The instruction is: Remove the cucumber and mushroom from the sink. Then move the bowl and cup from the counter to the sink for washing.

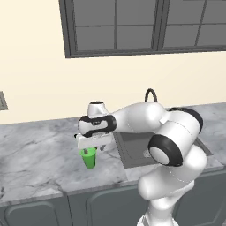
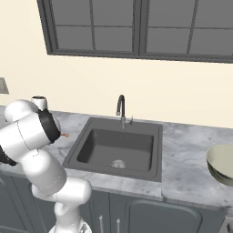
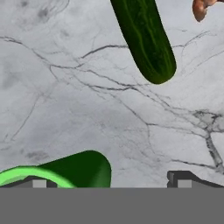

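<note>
Hanging just above the small bright green cup (image 1: 89, 158), the two-finger gripper (image 1: 90, 148) has its fingers spread wide and holds nothing. From the hand camera, one dark fingertip (image 3: 38, 182) sits over the cup's rim and the other stands off to the side.

That cup stands on the grey-white marbled stone counter (image 1: 39, 154), near the left of the dark grey sink (image 2: 116, 148). On the counter past the cup lie the long dark green cucumber (image 3: 145, 39) and the little orange-brown mushroom (image 3: 200, 8). Right of the sink sits the wide pale bowl (image 2: 222, 164).

Behind it all are a cream wall and a dark window. The white arm reaches left over the sink's front edge, its hand pointing down.
</note>
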Tool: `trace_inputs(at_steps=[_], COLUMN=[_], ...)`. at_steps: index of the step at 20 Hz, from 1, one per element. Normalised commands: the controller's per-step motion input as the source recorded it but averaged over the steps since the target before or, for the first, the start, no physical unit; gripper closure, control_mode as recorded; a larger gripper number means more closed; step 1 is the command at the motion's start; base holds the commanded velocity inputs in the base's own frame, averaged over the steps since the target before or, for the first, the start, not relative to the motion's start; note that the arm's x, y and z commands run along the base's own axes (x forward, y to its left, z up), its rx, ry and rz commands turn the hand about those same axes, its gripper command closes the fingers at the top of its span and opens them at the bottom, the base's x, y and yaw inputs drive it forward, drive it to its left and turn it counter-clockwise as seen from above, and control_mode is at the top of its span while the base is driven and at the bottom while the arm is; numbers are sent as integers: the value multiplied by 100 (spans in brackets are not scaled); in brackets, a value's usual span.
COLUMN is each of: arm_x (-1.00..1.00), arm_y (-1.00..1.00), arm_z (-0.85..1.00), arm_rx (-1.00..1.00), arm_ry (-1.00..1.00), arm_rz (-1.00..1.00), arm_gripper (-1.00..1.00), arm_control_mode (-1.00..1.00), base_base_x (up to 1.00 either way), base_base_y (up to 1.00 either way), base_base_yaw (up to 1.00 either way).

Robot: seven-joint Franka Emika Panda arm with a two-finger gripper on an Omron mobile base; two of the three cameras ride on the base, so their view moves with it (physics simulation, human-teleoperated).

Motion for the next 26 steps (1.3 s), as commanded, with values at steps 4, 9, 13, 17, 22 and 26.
trace_inputs(at_steps=[4,9,13,17,22,26], arm_x=[-23,-27,-15,-4,0,0], arm_y=[5,0,-4,-6,-6,0], arm_z=[-8,-9,-17,-23,-29,-30], arm_rx=[0,0,0,-4,-6,-4], arm_ry=[-1,-3,-3,0,0,0], arm_rz=[0,-3,-4,-6,-5,-5], arm_gripper=[-100,-100,-100,100,100,100], arm_control_mode=[-100,-100,-100,-100,-100,-100], base_base_x=[0,0,0,0,0,0], base_base_y=[0,0,0,0,0,0], base_base_yaw=[0,0,0,0,0,0])
